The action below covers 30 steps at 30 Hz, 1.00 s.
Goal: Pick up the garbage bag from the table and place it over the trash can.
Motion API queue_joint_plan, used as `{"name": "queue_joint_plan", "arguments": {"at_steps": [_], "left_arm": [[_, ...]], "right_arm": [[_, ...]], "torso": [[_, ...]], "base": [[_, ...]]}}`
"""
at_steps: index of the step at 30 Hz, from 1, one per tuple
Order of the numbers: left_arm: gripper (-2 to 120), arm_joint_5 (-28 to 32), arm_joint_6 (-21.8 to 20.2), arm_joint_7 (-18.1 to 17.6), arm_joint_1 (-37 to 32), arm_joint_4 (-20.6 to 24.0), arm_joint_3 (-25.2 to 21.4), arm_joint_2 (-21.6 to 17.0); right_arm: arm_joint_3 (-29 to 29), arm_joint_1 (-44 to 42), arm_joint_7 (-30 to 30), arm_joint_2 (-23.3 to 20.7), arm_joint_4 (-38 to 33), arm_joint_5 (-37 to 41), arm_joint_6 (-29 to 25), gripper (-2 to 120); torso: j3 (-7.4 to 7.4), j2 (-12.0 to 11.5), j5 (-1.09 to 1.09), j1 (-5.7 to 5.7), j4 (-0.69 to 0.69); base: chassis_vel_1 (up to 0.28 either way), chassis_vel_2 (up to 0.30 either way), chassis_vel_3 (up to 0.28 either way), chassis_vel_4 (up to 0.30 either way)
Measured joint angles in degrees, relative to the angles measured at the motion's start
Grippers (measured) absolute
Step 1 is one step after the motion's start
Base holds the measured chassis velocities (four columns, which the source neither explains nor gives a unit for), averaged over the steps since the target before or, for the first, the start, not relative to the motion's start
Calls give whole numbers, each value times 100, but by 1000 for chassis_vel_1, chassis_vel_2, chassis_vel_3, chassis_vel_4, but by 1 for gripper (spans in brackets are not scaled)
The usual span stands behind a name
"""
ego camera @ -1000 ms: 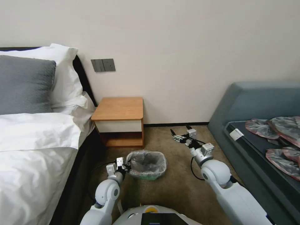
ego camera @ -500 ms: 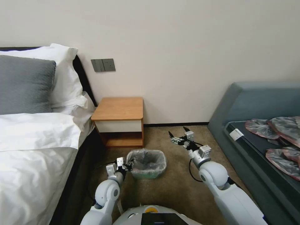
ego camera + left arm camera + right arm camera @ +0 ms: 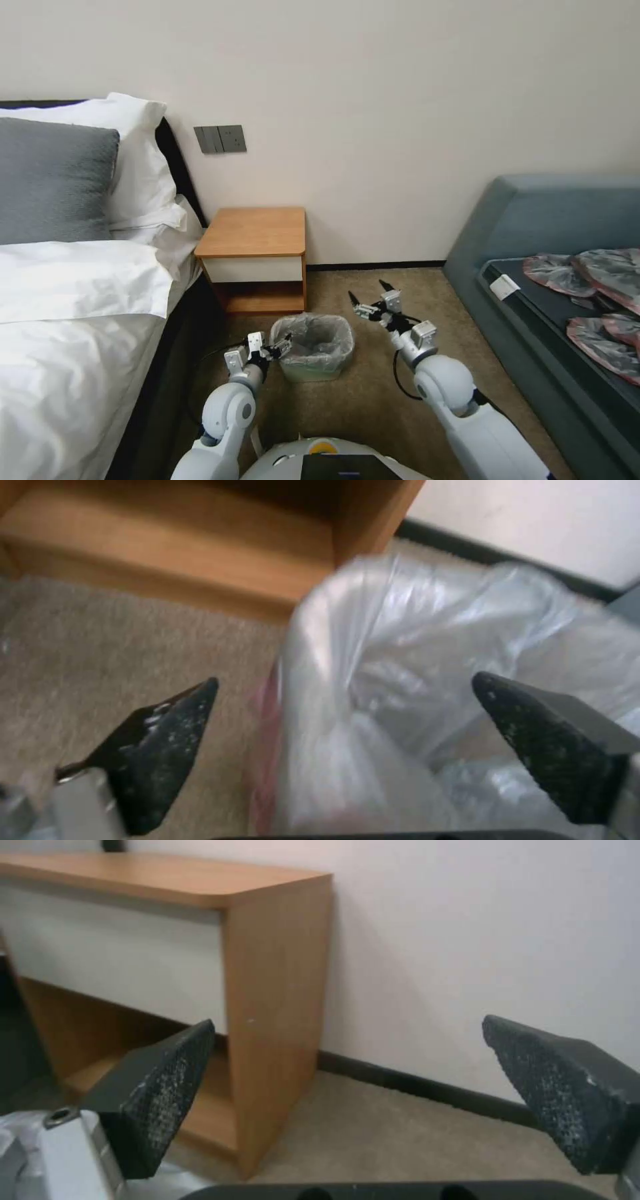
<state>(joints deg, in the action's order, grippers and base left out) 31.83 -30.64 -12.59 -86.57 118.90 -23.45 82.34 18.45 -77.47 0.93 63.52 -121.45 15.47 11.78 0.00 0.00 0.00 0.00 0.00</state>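
**Grey plastic liner draped in the cream bin**

Crinkly translucent grey garbage bag (image 3: pixel 315 335) with a pink-red rim lines the small cream plastic trash can (image 3: pixel 313 369), its film folded out over the can's rolled rim, as you can see in the head view. The can stands on the tan carpet (image 3: pixel 373 400) just in front of the small orange-brown wooden table (image 3: pixel 255 232) with its white drawer front, lower than the table top and apart from it.

Your left gripper (image 3: pixel 281 347) sits at the can's left rim, on the side toward the white-sheeted bed (image 3: pixel 73 320). Its dark fingers (image 3: pixel 160 745) are spread apart with the bag's film between them, not pinched.

Your right gripper (image 3: pixel 368 298) hangs above the carpet just off the can's far right corner, touching nothing, its two dark fingers (image 3: pixel 157 1095) wide apart and pointing toward the table's side panel.

Well right of the can, several flattened grey-pink bags (image 3: pixel 590 293) lie together on the grey-blue sofa (image 3: pixel 533 220).
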Motion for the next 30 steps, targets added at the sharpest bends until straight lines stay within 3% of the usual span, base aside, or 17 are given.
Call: {"name": "queue_joint_plan", "arguments": {"at_steps": [4,7,8,12,13,14,16,20,24,30], "left_arm": [[100,-11,399,122,-18,-30,-3,-2],[100,-327,1024,268,-61,-115,-5,7],[100,-327,1024,268,-61,-115,-5,7],[100,-1363,2398,589,-51,-407,-82,7],[100,-1363,2398,589,-51,-407,-82,7],[100,-1595,2832,679,-23,-515,-127,-19],[100,-1944,3276,798,14,-665,-219,-75],[99,-2279,3545,848,0,-849,-271,-112],[98,-2401,3589,754,-65,-1019,-272,-109],[98,-2453,3614,695,-112,-1129,-285,-92]], "right_arm": [[-133,2,35,64,13,-92,-9,100],[-252,28,56,108,83,-181,-30,100],[-252,28,56,108,83,-181,-30,100],[-386,-48,-169,260,183,-500,-276,100],[-386,-48,-169,260,183,-500,-276,100],[-396,-101,-358,358,192,-770,-337,100],[-391,-248,-774,545,165,-1198,-341,100],[-402,-487,-1226,800,172,-1345,-473,100],[-360,-653,-1362,1186,428,-1403,-897,100],[-281,-713,-1375,1448,585,-1458,-1071,100]], "torso": [[0,0,0,0,0],[0,0,0,0,1],[0,0,0,0,1],[0,0,0,0,1],[0,0,0,0,1],[0,0,-1,0,1],[0,0,0,0,0],[0,0,-1,0,-1],[0,0,0,0,0],[0,0,0,0,0]], "base": [[0,0,0,0],[0,0,0,0],[0,0,0,0],[0,0,0,0],[0,0,0,0],[0,0,0,0],[0,0,0,0],[0,0,0,0],[0,0,0,0],[0,0,0,0]]}}
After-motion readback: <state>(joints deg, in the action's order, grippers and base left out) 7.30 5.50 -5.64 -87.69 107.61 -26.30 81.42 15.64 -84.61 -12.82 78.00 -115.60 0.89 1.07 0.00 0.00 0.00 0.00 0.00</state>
